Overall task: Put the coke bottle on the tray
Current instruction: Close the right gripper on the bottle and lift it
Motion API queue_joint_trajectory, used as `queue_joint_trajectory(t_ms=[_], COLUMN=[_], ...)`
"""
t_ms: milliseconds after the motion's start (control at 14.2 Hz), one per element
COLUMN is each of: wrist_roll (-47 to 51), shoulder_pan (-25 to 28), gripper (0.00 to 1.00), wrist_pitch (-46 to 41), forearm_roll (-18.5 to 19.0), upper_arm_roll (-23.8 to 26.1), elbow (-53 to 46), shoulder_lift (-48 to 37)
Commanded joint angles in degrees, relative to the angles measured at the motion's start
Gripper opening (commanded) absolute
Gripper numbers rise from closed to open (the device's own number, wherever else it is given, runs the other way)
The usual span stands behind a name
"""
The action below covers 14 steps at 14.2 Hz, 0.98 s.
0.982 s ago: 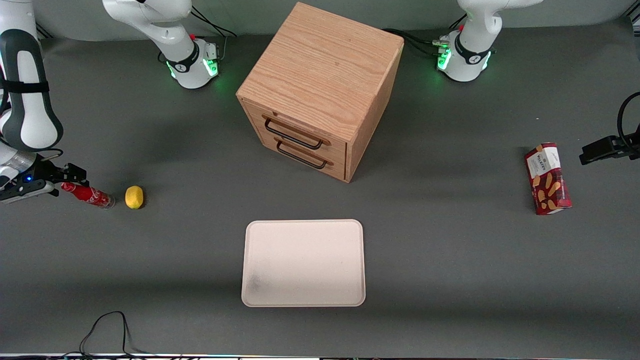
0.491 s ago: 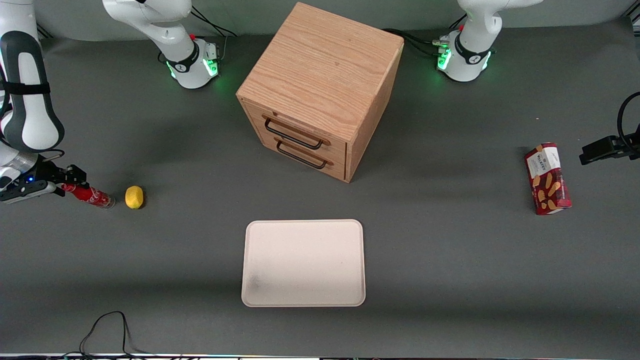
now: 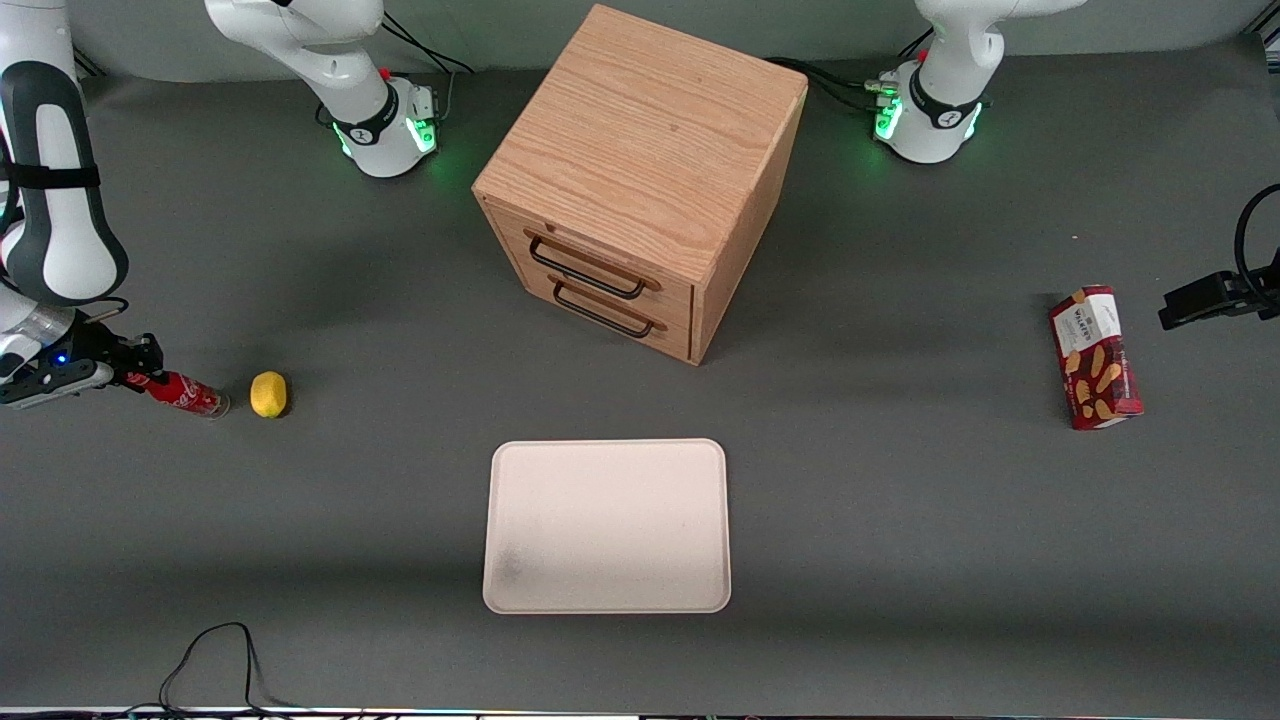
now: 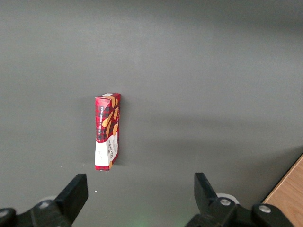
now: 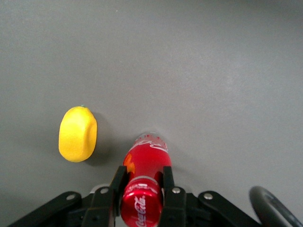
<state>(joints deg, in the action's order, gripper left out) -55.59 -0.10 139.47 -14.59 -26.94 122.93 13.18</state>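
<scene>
— Biggest things first?
— One grey table point(image 3: 900, 520). One wooden cabinet point(image 3: 640, 170) with two drawers, each with one dark handle, standing farther from the front camera than everything else.
— Next?
— One cream tray point(image 3: 607, 525), flat, nearer the front camera than the cabinet, with one faint grey smudge by a corner. Nothing on it.
— Smaller?
— One red snack box point(image 3: 1095, 357), lying toward the parked arm's end of the table.
— And at the working arm's end?
— One gripper point(image 3: 128, 362), above the table, two fingers point(image 5: 117, 182) closed against the neck of one coke bottle point(image 3: 185, 392), one on each side just below the red cap. Upright bottle, clear base down at the table, well apart from the tray.
— Smallest?
— One lemon point(image 3: 268, 394), just beside the bottle's base, not touching.
</scene>
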Motion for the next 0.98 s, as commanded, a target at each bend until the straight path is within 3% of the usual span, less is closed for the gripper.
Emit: queue_joint_trajectory(t_ms=[0,281,632,912], wrist_roll=[-1.8,-0.9,0.3,1.9], shoulder_pan=[-0.1,-0.2,-0.2,-0.1], gripper=[0.06,0.06,0.06,0.05], wrist_pitch=[-6.8,-23.1,-42.1,-50.7], forearm_roll=[-1.1,3.4,6.3,8.1], upper_arm_roll=[0.2,0.1,0.0,0.4], elbow=[-5.1,-18.6,-36.0,-44.9], shoulder_lift=[-2.3,-3.4,-3.7,-3.7])
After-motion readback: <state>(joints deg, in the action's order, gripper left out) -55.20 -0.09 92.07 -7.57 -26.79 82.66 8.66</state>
